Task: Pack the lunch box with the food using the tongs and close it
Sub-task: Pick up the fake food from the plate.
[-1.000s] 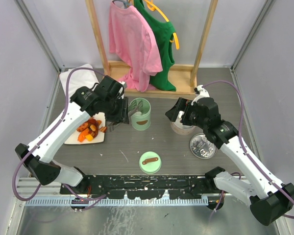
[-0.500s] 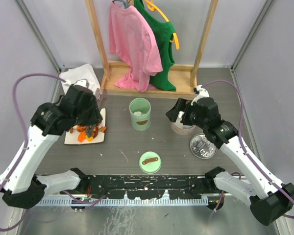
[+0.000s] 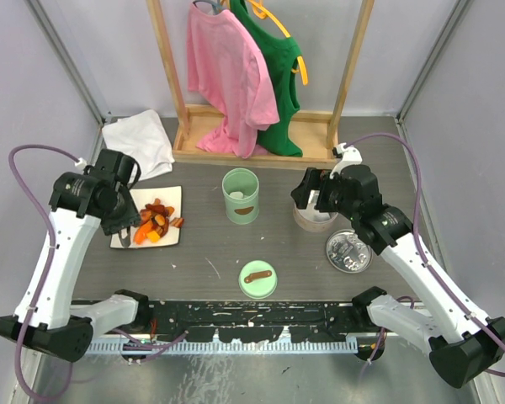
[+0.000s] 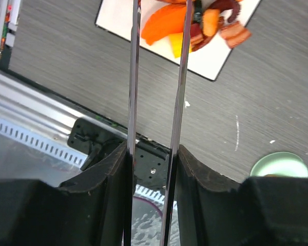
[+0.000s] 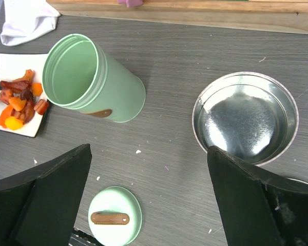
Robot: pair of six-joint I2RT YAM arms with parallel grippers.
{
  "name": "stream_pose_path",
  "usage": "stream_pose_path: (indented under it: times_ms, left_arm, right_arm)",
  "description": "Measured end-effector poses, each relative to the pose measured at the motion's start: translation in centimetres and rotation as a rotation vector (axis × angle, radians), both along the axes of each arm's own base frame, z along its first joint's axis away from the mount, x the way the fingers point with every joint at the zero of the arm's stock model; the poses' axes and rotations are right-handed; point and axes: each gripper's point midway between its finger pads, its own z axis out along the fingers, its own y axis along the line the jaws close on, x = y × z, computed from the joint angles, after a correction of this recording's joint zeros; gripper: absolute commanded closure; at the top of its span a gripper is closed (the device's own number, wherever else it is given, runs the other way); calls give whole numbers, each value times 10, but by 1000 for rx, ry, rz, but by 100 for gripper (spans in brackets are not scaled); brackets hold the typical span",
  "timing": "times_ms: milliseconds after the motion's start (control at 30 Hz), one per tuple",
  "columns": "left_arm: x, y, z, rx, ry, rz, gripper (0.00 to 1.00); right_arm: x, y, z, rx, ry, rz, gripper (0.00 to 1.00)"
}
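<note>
The tongs [image 4: 180, 82], thin, springy and probably slippery metal, are sitting clamped across both arms between the left fingers [image 4: 105, 174], reaching over the soft, light food [image 4: 167, 28] heaped on the white plate [image 3: 170, 195] at the table's [image 3: 210, 252] left. The green lunch box [image 5: 118, 97] is standing open mid-table, its lid [image 5: 114, 215] lying nearer. The right fingers [image 5: 46, 184] are gaping wide above an empty steel bowl [image 5: 246, 118].

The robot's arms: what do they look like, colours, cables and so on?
The left arm and right arm look alike: smooth white shells joined by chunky black joints, each on a black base. A thin purple cable loops along each arm. The left gripper and right gripper have broad matte black fingers. No markings show.
</note>
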Motion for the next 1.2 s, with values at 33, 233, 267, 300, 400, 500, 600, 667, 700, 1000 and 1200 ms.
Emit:
stream_pose_path:
  times_ms: [33, 233, 267, 300, 400, 500, 600, 667, 700, 1000, 1200]
  left_arm:
    - [0, 3, -2, 8, 23, 4, 63]
    - [3, 12, -21, 49, 190, -17, 64]
    - [5, 12, -24, 56, 213, -28, 64]
    - [6, 12, -27, 59, 235, -35, 64]
    - [10, 14, -33, 77, 280, -54, 63]
    - [14, 20, -38, 100, 326, -67, 63]
    - [16, 28, -42, 117, 359, -63, 63]
    - [17, 32, -43, 129, 373, -58, 62]
    - [17, 34, -44, 134, 380, -61, 62]
    - [13, 41, -58, 146, 465, -79, 63]
    - [16, 45, -65, 164, 472, -73, 64]
  right_arm:
    - [0, -1, -1, -6, 0, 0, 0]
    - [-1, -5, -4, -33, 5, -4, 0]
    - [-1, -5, -4, -35, 4, -6, 0]
    - [-1, -5, -4, -37, 3, -7, 0]
    - [0, -7, -5, -45, 1, -10, 0]
    - [0, -9, -5, -57, -3, -15, 0]
    - [1, -10, -5, -63, -7, -18, 0]
    - [1, -11, -5, -65, -8, -20, 0]
    - [1, -11, -4, -65, -9, -22, 0]
    - [1, -11, -4, -66, -9, -22, 0]
    - [1, -11, -2, -63, -14, -23, 0]
